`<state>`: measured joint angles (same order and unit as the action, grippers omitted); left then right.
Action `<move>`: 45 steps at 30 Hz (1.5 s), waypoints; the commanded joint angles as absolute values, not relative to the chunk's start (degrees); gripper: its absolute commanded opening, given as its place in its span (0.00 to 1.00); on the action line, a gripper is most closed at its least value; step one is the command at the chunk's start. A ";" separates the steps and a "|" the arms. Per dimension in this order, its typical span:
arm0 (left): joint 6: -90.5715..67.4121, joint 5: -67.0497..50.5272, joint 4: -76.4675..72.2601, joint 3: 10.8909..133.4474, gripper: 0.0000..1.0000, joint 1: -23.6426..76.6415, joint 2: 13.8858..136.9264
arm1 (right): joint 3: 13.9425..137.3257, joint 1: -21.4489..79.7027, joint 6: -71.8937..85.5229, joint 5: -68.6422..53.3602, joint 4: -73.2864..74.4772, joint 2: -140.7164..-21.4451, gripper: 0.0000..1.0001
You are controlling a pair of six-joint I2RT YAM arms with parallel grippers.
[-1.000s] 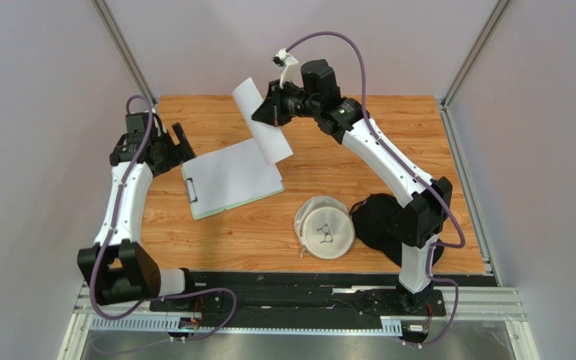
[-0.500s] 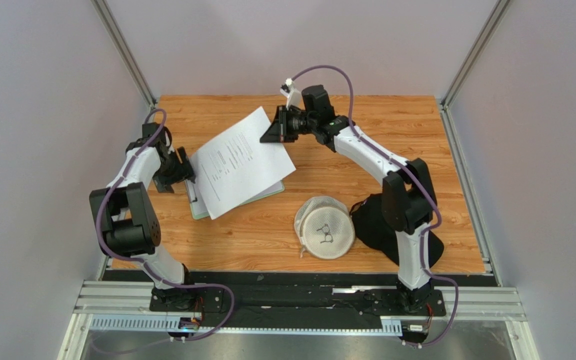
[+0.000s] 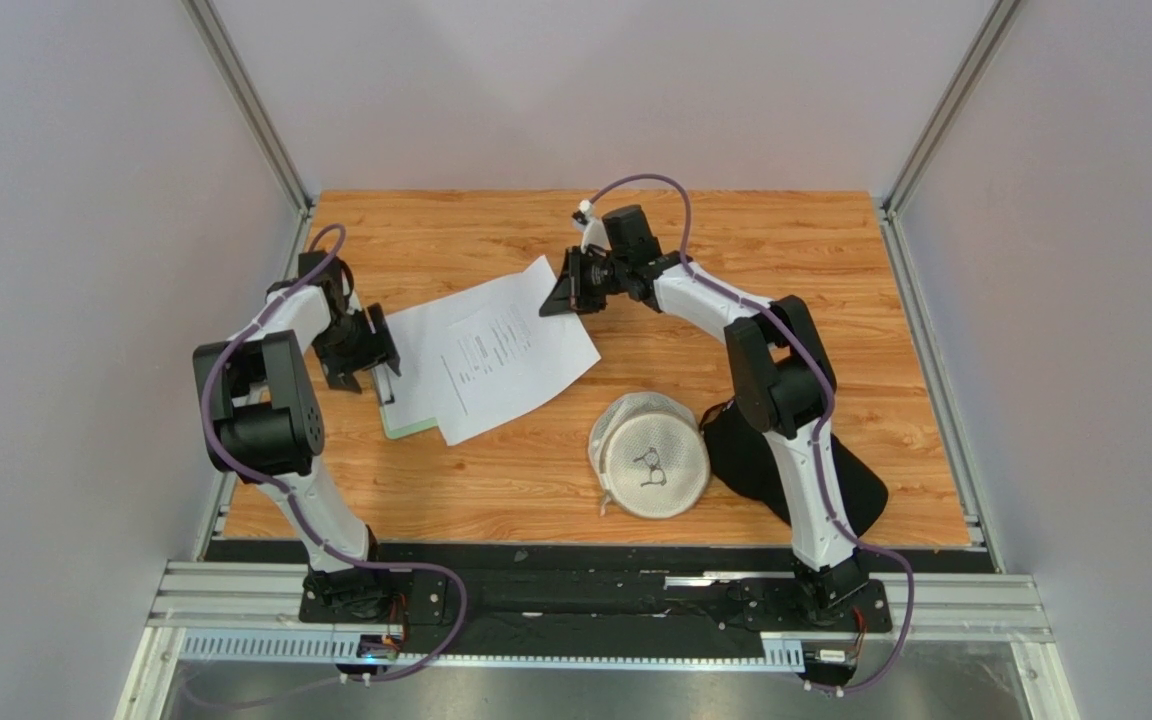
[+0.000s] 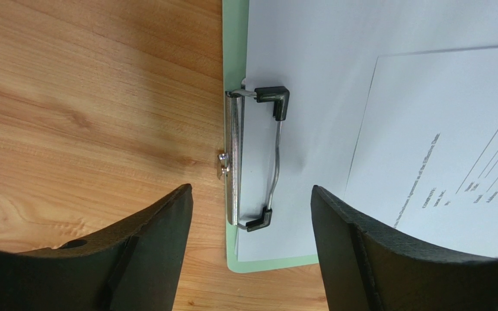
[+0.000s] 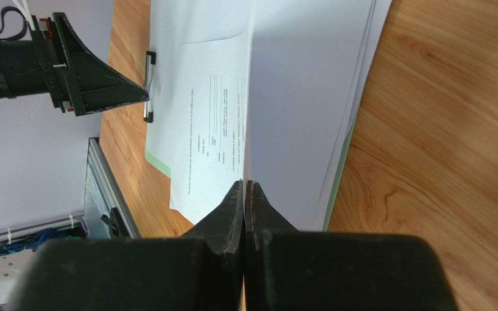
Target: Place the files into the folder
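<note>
While the left gripper (image 4: pixel 250 194) hangs spread wide at the left, the right gripper (image 5: pixel 245 184) pinches a printed sheet (image 3: pixel 500 353) over the green clipboard (image 4: pixel 231 52).
Seen from the left wrist, the metal clip (image 4: pixel 235 162) lies between the parted fingers at the board's short edge, its wire arm resting on a plain sheet (image 4: pixel 310 39). The printed sheet lies askew across that one, its edge just beside the clip and not under it. The middle of its far edge is clamped between the right gripper's closed fingers. Further right on the wooden table (image 3: pixel 778 240), a white mesh bag touches a black cloth (image 3: pixel 755 435).
</note>
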<state>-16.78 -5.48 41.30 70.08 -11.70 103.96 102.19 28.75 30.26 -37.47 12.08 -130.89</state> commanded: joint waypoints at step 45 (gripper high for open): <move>-14.94 3.34 45.88 76.55 0.60 -5.98 108.98 | 116.45 31.64 35.68 -31.82 9.14 -138.08 0.00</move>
<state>-15.94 2.94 44.51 74.11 -6.33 108.57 113.25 31.42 35.38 -32.32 10.07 -137.62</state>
